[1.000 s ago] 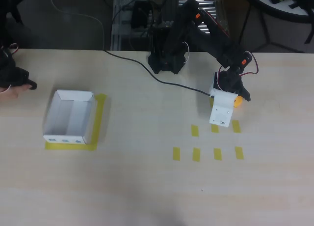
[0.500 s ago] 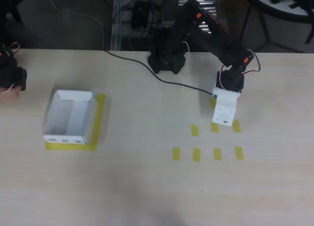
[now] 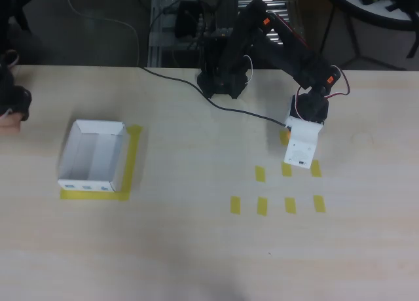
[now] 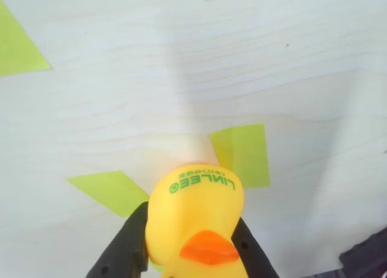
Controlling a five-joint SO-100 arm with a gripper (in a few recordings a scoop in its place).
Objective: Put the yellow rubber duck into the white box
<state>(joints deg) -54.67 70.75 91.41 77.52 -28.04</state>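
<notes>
A: Gripper (image 4: 193,245)?
B: Black fingers (image 4: 124,248) clamped on the duck (image 4: 195,220), above the tape strips (image 4: 242,152).
A: Box (image 3: 93,156)?
B: Far left on the table (image 3: 196,248), well apart from the arm (image 3: 281,49).

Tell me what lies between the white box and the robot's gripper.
Bare table in the overhead view, from the white box to the gripper.
</notes>
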